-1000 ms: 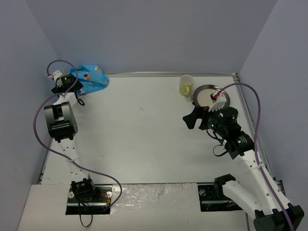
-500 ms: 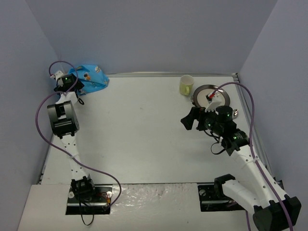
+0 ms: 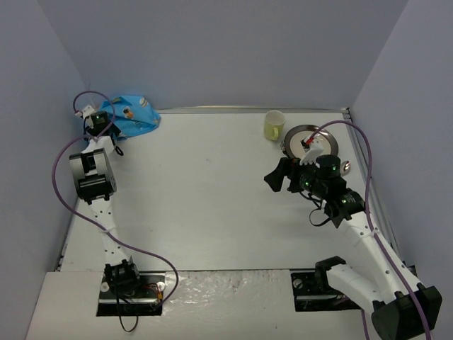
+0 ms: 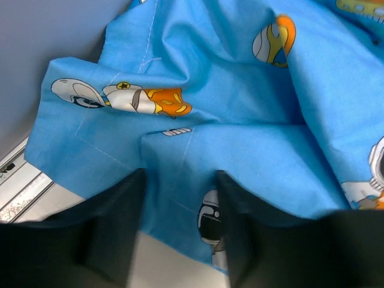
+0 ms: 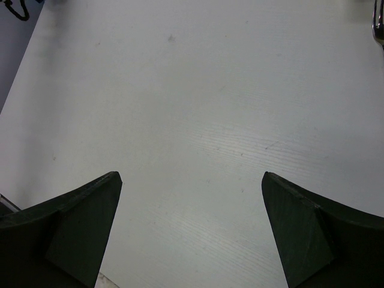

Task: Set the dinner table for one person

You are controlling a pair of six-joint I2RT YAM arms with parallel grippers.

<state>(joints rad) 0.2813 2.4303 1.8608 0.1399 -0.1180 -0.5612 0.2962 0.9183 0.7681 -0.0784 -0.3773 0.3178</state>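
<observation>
Creeps onto the blue placemat (image 4: 240,120) with left gripper (image 4: 179,180) closing, hem between its fingers (image 4: 114,240)

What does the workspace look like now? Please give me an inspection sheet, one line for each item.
Surface: white dinner table, mostly bare.
Job's things: blue placemat crumpled in far left corner; yellow cup beside metal plate, far right.
Clutter: nothing seen.
Hands: left hand closing, astride the placemat's edge; right hand open over bare table.
Cables: purple cable loops along each arm.
Surroundings: lavender walls on three sides.
</observation>
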